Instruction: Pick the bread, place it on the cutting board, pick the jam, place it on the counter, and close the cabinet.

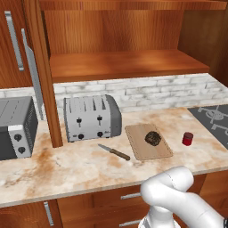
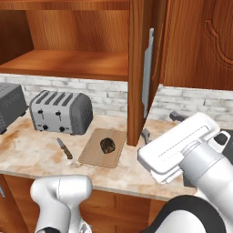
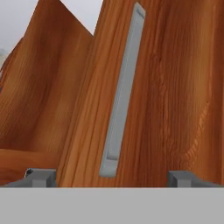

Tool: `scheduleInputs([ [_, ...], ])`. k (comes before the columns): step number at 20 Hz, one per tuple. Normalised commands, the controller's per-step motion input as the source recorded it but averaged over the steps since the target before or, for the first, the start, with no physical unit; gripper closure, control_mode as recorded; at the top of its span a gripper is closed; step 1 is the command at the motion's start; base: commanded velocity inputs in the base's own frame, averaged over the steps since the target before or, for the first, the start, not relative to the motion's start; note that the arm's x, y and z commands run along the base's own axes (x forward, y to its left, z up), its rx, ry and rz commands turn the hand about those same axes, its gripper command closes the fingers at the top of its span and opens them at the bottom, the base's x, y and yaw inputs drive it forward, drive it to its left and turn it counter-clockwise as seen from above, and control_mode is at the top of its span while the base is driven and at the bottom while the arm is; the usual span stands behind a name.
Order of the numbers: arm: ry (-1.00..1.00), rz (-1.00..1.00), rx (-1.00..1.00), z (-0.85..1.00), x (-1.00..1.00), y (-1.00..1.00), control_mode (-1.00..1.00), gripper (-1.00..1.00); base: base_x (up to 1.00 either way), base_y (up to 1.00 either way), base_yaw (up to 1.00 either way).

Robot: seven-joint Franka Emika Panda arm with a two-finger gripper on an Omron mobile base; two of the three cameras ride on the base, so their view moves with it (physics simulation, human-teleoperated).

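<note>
Bread point(image 1: 152, 138) sits on the cutting board point(image 1: 138, 149), centre-right of the left base view; same pair shows lower centre in the right base view, w/ the loaf towards the board's far right part. So step 1 looks done. Jam point(image 1: 187, 139) stands upright on the counter point(image 1: 80, 167), just right of the board and apart from it, near the dark hob corner at the right edge. Step 2 looks done too.

Left to do, by my read: shutting the cabinet point(image 1: 120, 67). Shelf is bare and exposed across the top of both base views. Both doors stand swung out, edge-on to the cams: one at upper left of the left base view, the other point(image 2: 141, 68) top centre of the right base view w/ its silver bar handle point(image 2: 148, 73).

Gripper point(image 3: 111, 177) is spread wide, nothing between the tips. In the hand view they sit at bottom left and bottom right, straddling the door's wood and the handle's lower end. Whether they touch the door: can't tell.

Also on the counter: toaster point(image 1: 91, 118), knife point(image 1: 114, 152), toaster oven point(image 1: 15, 129) at the left edge.

Writing/brands: none legible anywhere; appliance knobs and levers carry no readable marks.
</note>
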Motion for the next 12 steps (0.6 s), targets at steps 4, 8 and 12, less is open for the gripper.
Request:
scheduleInputs([
  [4,0.00,0.04,0.00,0.00,0.18,0.00,-1.00,-1.00,0.00,0.00,0.00],
  [8,0.00,0.04,0.00,0.00,0.15,0.00,-1.00,-1.00,0.00,0.00,0.00],
  [12,0.00,0.05,0.01,0.00,0.05,0.00,-1.00,-1.00,0.00,0.00,0.00],
])
